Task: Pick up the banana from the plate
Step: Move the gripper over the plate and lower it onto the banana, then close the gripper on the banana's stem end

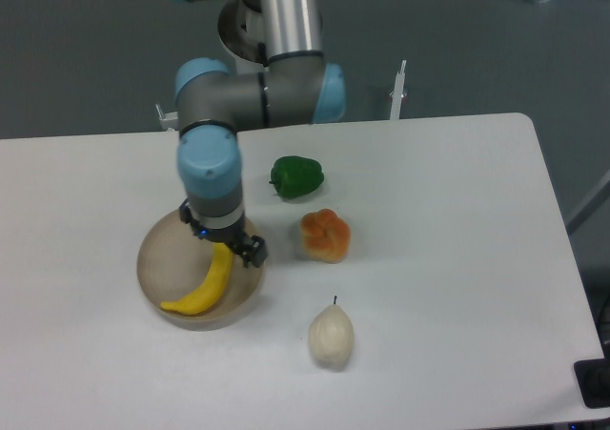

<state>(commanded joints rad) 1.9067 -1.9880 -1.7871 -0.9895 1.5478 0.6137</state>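
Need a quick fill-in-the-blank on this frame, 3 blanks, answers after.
1. The banana lies on the ____.
2. The claw is over the banana's ____ end.
3. The fruit nearest the table's front edge is the pale ____.

Missing words: plate; upper; pear.
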